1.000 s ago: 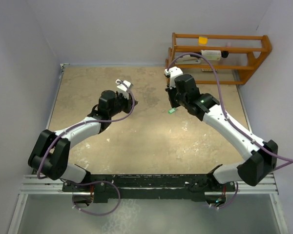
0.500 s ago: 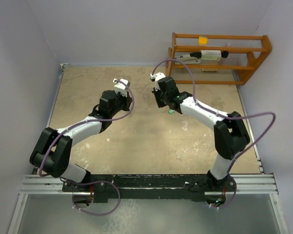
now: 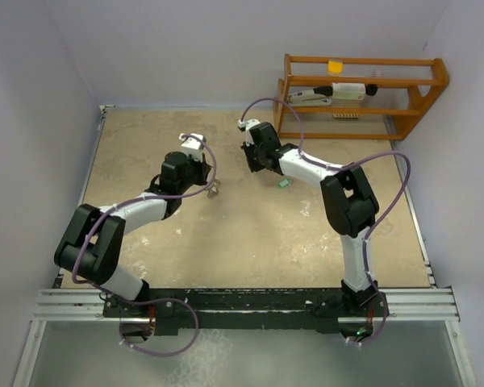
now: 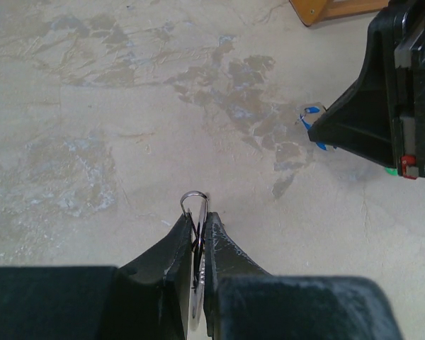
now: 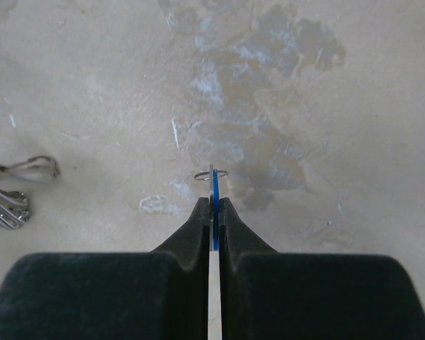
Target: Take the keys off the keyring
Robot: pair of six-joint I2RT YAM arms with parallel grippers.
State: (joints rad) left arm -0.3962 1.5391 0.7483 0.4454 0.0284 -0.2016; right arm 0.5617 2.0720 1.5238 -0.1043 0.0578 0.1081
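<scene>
My left gripper [image 3: 210, 182] [image 4: 198, 217] is shut on a plain silver key [image 4: 196, 297], seen edge-on between the jaws. A thin silver wire loop [image 4: 193, 198] sticks out past the fingertips. My right gripper [image 3: 252, 164] [image 5: 212, 202] is shut on the blue-headed key [image 5: 214, 185], also edge-on. A small thin wire ring [image 5: 212, 174] shows at that key's tip. Silver keys and a loop [image 5: 14, 191] show at the left edge of the right wrist view. The green-headed key [image 3: 283, 184] lies alone on the table, right of the right gripper. The grippers face each other, a short gap apart.
A wooden rack [image 3: 363, 89] with small items stands at the back right against the wall. White walls close the table on the left, back and right. The tabletop [image 3: 250, 234] is beige and stained.
The right gripper has swung left and away from the green key, toward the left gripper. The left gripper has turned a little, and silver keys now show at its tip.
</scene>
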